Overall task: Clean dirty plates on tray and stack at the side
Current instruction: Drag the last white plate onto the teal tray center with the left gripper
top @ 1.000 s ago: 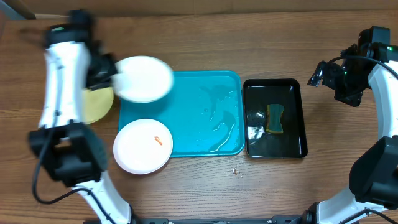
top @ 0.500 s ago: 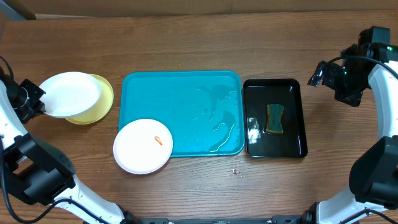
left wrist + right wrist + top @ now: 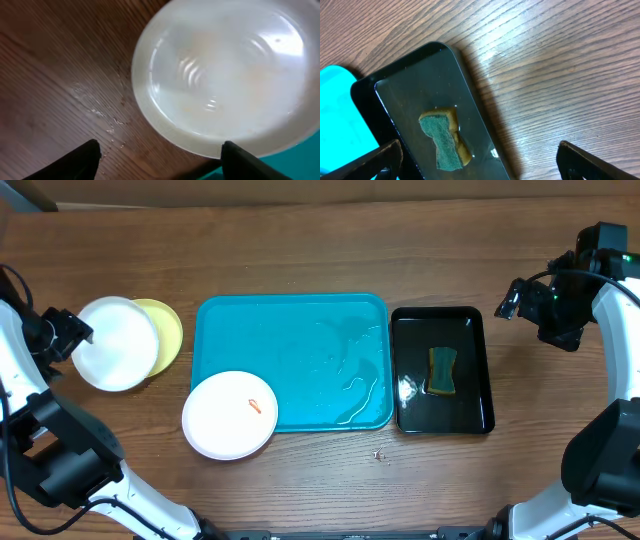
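A clean-looking white plate lies on top of a pale yellow-green plate, on the wood left of the turquoise tray. My left gripper stands open at that white plate's left rim. In the left wrist view the white plate fills the upper right, and my left gripper has the plate's rim and bare wood between its fingers. A second white plate with an orange smear overlaps the tray's front left corner. My right gripper hangs open, empty, right of the black tray.
A black tray with a film of water stands right of the turquoise tray and holds a green-and-yellow sponge. The right wrist view shows the sponge in it. Water streaks lie on the turquoise tray's right half.
My left arm carried the white plate off the tray to the left, set it on the yellow-green plate and opened its jaws. The right arm has not moved.
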`<state>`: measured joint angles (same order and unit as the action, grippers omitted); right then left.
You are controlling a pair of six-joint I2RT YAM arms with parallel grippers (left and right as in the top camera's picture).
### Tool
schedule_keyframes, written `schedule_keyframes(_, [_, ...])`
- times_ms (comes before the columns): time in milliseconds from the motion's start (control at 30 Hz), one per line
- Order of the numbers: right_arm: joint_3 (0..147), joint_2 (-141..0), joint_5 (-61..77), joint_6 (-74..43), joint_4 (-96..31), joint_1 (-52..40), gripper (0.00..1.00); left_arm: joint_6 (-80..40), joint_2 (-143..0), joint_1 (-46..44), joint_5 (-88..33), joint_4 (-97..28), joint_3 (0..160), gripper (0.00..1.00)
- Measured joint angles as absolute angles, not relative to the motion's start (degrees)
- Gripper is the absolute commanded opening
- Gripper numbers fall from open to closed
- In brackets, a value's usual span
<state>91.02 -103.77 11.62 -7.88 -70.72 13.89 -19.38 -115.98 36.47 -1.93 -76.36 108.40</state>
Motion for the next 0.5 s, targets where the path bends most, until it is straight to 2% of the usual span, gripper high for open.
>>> schedule_keyframes(233, [91.02, -103.77, 11.62, -7.9, -70.67, 13.89, 1.0, -15.9, -115.81, 34.81, -10.72, -84.07, 107.46, 0.74])
schedule_keyframes(500, [91.02, -103.77, 11.6, -7.88, -70.67, 13.89, 1.0, -13.06, -109.71, 25.45, -10.5, -95.13, 107.2, 0.69])
